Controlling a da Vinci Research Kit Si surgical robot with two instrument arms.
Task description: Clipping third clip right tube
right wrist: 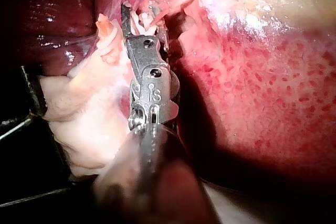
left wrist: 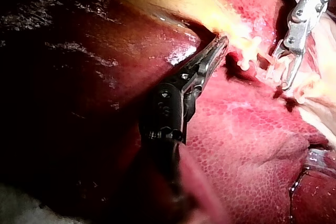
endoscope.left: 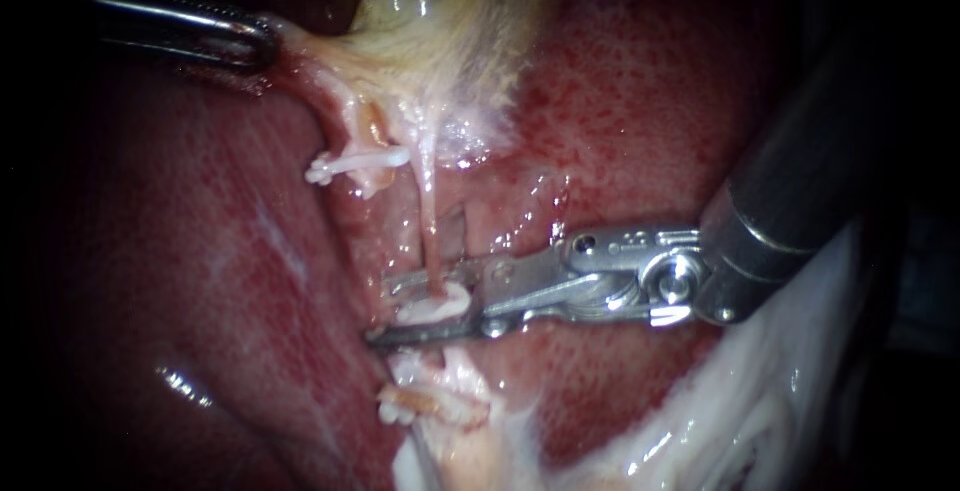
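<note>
A thin pale tube (endoscope.left: 430, 216) runs down from the yellowish gallbladder (endoscope.left: 440, 21) between two lobes of liver (endoscope.left: 200, 281). My right instrument (endoscope.left: 402, 308) reaches in from the right, its jaws standing on either side of the tube's lower part and still open, with a white clip (endoscope.left: 438, 304) between them. One white clip (endoscope.left: 355, 164) sits higher up to the left, another (endoscope.left: 398, 411) lower down. At the upper left my left instrument (endoscope.left: 262, 43) is shut on the gallbladder's edge and holds it taut. In the left wrist view its jaws (left wrist: 220, 43) lie together on pale tissue.
Red speckled liver (endoscope.left: 640, 101) fills the space behind the right instrument's shaft. Whitish wet tissue (endoscope.left: 760, 401) lies under that shaft at the lower right. In the right wrist view pale fatty tissue (right wrist: 89, 108) lies beside the instrument.
</note>
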